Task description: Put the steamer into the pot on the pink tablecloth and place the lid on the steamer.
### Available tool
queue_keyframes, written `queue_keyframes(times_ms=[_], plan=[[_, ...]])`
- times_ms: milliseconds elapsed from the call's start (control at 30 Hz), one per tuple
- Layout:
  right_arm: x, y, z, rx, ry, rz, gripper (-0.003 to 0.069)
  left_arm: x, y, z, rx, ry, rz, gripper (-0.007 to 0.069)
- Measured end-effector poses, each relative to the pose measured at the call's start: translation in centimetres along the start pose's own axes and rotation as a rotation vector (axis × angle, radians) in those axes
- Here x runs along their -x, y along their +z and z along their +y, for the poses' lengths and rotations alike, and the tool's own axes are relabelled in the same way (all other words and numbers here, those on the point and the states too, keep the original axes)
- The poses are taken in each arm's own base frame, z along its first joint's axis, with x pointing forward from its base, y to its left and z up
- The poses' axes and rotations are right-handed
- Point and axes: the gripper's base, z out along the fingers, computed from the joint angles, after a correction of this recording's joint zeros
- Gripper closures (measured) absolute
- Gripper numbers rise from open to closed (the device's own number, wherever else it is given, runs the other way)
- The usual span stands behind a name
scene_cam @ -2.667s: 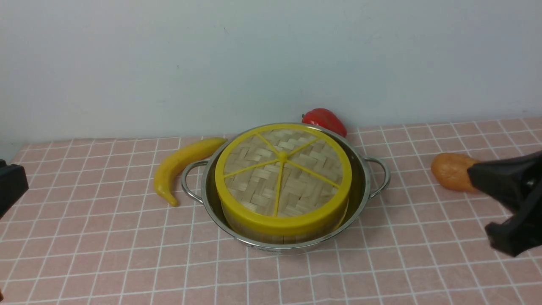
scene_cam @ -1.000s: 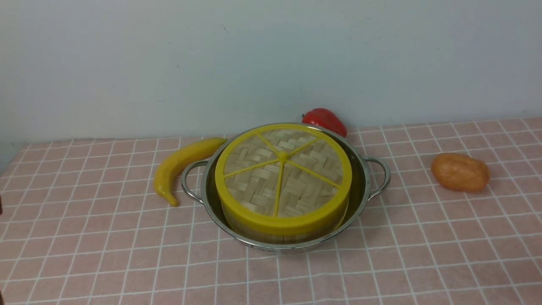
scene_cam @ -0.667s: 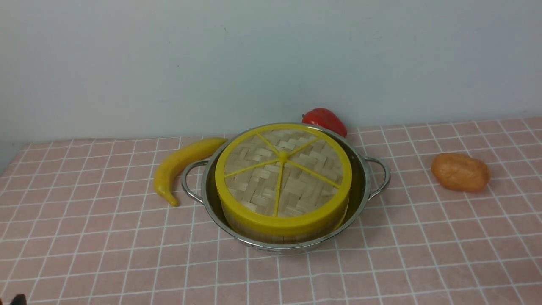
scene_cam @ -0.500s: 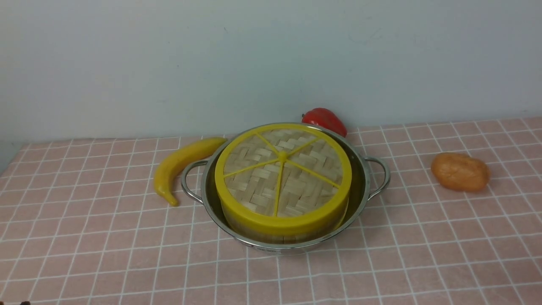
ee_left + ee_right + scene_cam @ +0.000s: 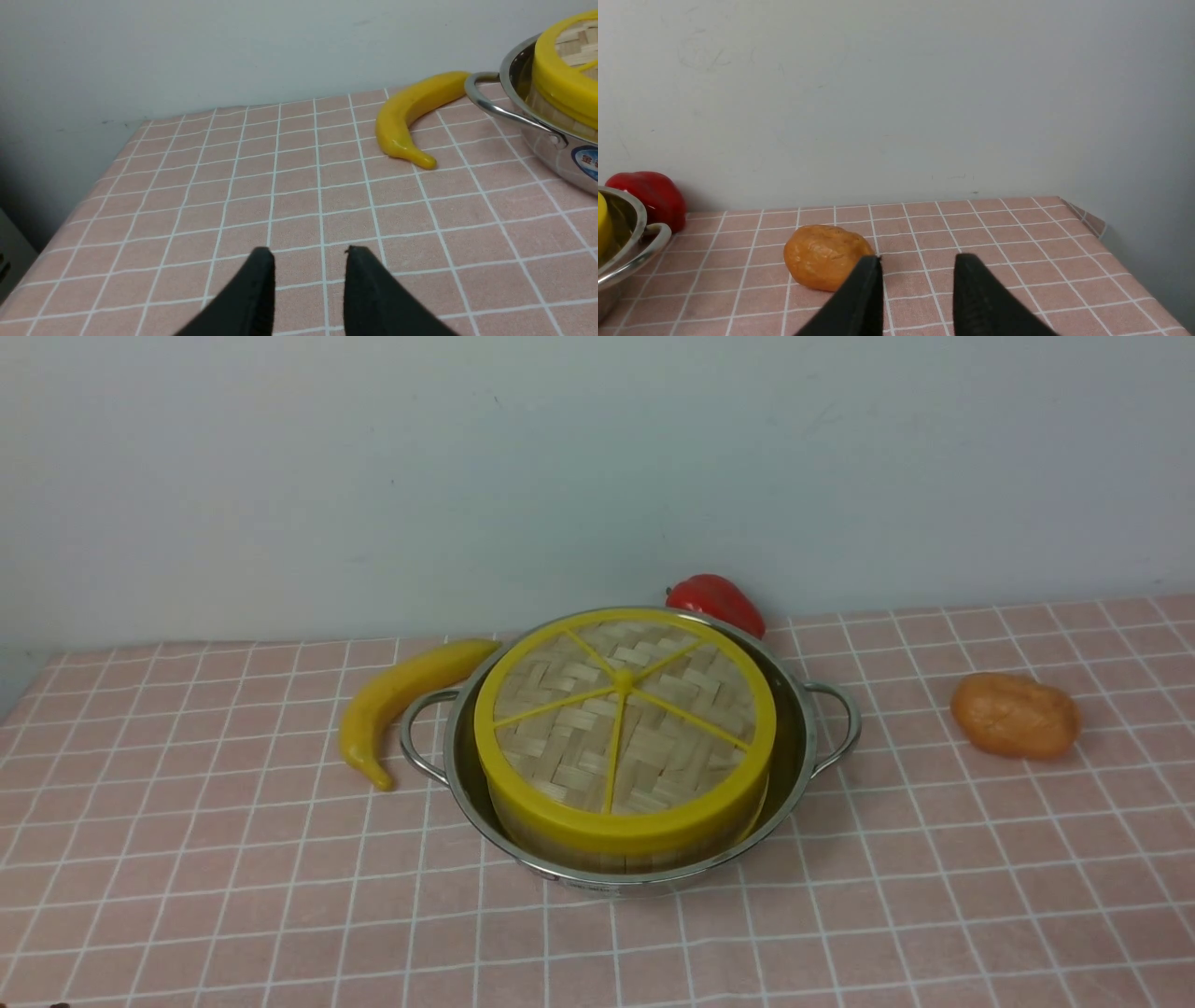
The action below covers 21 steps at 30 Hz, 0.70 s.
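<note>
On the pink tablecloth (image 5: 233,859) we had, left to right: banana (image 5: 397,702) at the pot's 9 o'clock, pot (image 5: 803,756) at centre holding the steamer (image 5: 597,852) with the lid (image 5: 624,728) seated, potato (image 5: 1014,715) at 3 o'clock. Left gripper (image 5: 308,254) and right gripper (image 5: 917,259) both had jaws parted, empty, over bare cloth.

**A pretend kitchen on a test table**

This looks like a play kitchen set up for a robot. A table wears a pink tablecloth (image 5: 233,859) with white squares and stands against a bare pale wall (image 5: 373,476). On it sit a shiny pot (image 5: 805,747), a banana (image 5: 397,695), a red pepper (image 5: 717,600) and a potato (image 5: 1015,716), all looking like toys.
</note>
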Motion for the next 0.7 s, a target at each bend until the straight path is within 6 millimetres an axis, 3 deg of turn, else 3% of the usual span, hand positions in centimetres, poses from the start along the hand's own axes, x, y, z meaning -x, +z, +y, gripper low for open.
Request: queue_keyframes(times_ms=[700], plan=[[0.0, 0.0, 0.0, 0.0, 0.0, 0.0, 0.0419, 0.0, 0.0, 0.01, 0.001, 0.002, 0.0, 0.0384]])
